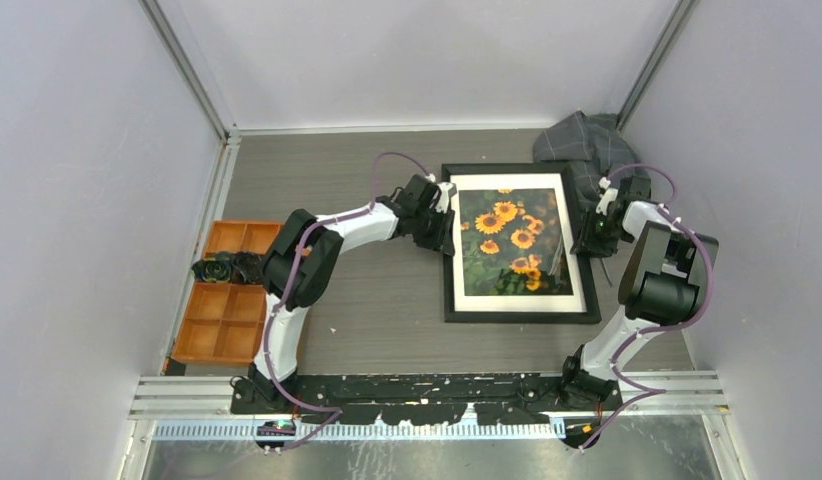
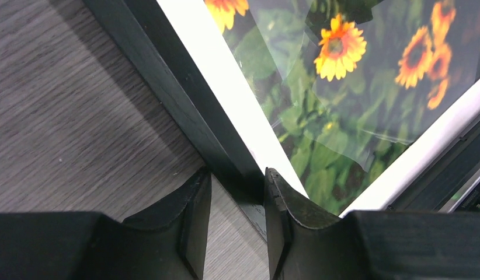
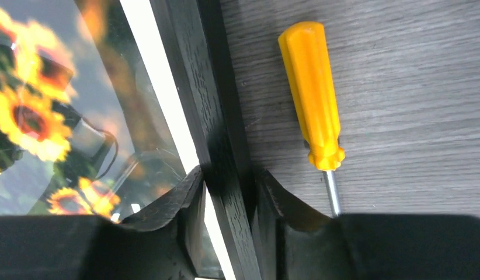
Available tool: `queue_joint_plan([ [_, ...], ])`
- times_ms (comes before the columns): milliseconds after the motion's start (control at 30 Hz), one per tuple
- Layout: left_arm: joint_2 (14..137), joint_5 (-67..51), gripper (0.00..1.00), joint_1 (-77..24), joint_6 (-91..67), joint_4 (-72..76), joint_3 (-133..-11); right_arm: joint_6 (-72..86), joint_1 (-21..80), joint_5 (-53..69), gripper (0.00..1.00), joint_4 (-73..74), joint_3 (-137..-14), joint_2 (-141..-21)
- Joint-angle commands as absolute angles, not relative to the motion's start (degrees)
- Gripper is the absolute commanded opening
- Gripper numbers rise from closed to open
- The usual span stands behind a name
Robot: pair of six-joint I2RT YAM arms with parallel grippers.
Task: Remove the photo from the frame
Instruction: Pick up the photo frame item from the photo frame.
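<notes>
Table [image 1: 387,330], left claw [image 2: 237,178], right claw [image 3: 229,175] pinching frame [image 1: 522,316]

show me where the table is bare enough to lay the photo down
Bare table: the far strip between the back wall and the frame, left of the cloth; the near strip between frame and arm bases. Between tray and frame the left arm hangs overhead. Crowded: right of the frame, with right arm and screwdriver.

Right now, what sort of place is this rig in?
Probably a robot lab test cell: plain grey panel walls on aluminium posts box in the table, left arm and right arm are bolted at its near edge, orange compartment tray alongside.
</notes>
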State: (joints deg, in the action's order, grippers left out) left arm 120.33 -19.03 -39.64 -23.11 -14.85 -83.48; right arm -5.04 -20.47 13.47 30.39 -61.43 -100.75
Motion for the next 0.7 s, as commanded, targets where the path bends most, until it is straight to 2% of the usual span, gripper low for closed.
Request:
queue_joint_plan([
  [0, 124.0, -19.4, 0.27, -41.0, -21.7, -18.9, -83.7, -4.4, -20.5, 12.3, 0.27, 29.4, -62.4, -100.5],
  [133, 123.1, -19.9, 0.15, -40.7, -21.4, -20.2, -85.2, -4.2, -20.5, 11.9, 0.19, 28.6, -62.1, -96.9],
  [233, 121.5, -20.2, 0.08, -40.5, -20.7, -21.6, -86.7, -4.1, -20.4, 11.9, 0.16, 28.4, -62.2, -93.5],
  [400, 117.6, -19.9, 0.06, -40.1, -19.3, -22.9, -89.1, -4.2, -19.0, 12.4, 0.09, 29.7, -62.9, -88.1],
  [667, 113.8, -20.9, 0.06, -39.8, -19.6, -22.5, -88.4, -3.7, -14.1, 10.8, 0.09, 32.5, -63.3, -84.8],
])
